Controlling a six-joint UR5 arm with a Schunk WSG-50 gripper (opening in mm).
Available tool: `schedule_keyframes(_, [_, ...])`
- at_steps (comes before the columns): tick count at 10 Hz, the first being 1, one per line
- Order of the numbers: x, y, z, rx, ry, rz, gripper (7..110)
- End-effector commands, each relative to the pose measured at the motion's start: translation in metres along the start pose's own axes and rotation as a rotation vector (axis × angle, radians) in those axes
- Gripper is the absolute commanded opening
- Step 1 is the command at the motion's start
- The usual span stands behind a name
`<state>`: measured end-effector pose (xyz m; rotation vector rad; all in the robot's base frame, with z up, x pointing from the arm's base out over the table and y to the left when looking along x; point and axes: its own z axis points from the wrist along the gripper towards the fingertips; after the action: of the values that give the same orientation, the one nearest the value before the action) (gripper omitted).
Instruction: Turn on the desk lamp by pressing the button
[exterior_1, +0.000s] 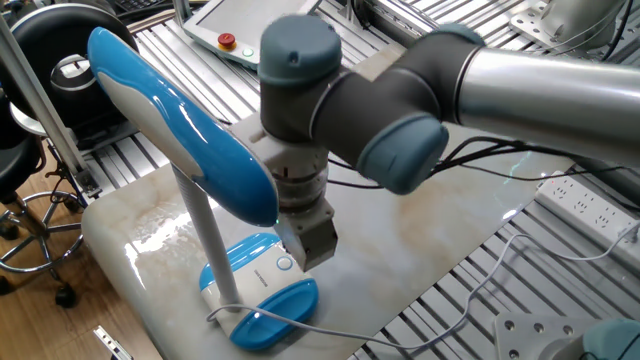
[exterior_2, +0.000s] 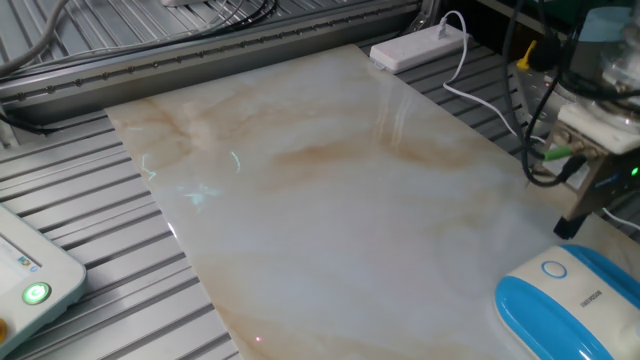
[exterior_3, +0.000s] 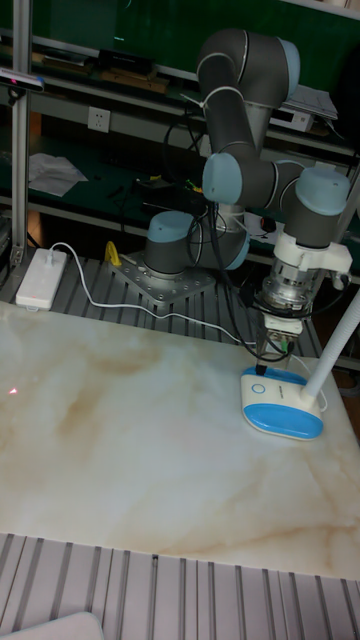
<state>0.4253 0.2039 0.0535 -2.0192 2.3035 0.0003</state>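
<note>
Gripper (exterior_3: 268, 366) sits just above the button (exterior_3: 258, 388) on the desk lamp (exterior_1: 190, 150) base, jaw state unclear; slight lateral offset risks hitting bare plastic instead.

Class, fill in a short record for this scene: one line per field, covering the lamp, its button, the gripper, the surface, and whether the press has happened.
lamp: desk lamp, blue and white, standing on the table
button: button, round, white, on the lamp base
gripper: gripper close above the button; finger state unclear
surface: marble table
contact: not yet
lamp lit: no glow visible
</note>
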Motion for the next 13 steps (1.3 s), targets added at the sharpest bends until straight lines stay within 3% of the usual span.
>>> schedule_keyframes(1, [-0.007,0.001,0.011,0.011,-0.018,0.019,7])
schedule_keyframes(13, [-0.006,0.005,0.028,0.026,-0.028,0.021,7])
